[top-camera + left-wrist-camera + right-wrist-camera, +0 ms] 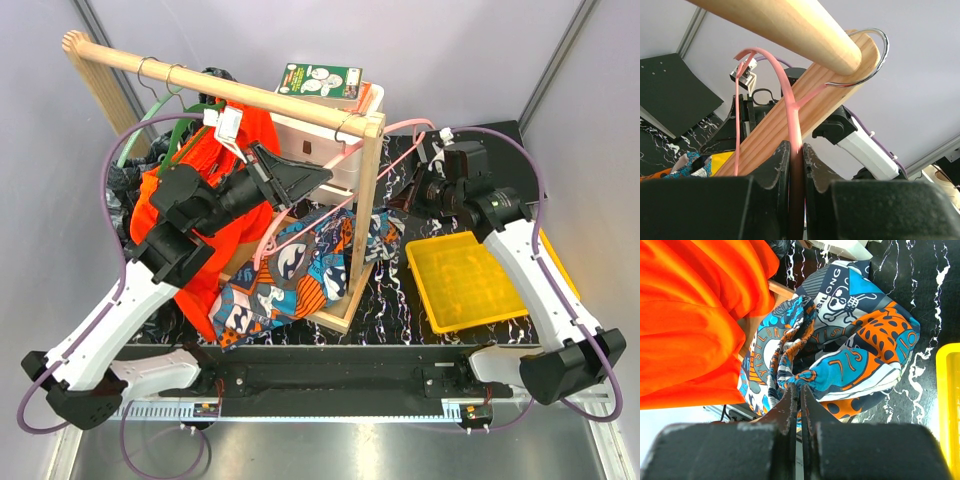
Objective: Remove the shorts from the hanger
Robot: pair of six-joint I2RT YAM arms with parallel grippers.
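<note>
My left gripper (308,182) (796,148) is shut on the stem of a pink hanger (790,107). The hanger's chrome hook (879,52) sits over the end of the wooden rod (200,82). The blue, orange and white patterned shorts (300,270) (850,350) lie bunched below it by the rack's post. Their folds draw in to my right gripper (405,205) (800,388), which is shut on a pinch of that cloth. The plain orange shorts (190,235) (690,315) hang at the left from a green hanger (150,125). Crumpled black plastic (122,185) shows behind them.
The rack's upright post (368,200) stands between the two arms. A yellow tray (465,280) lies at the right on the black marbled mat (400,320). White boxes topped by a green carton (320,80) stand behind the rod.
</note>
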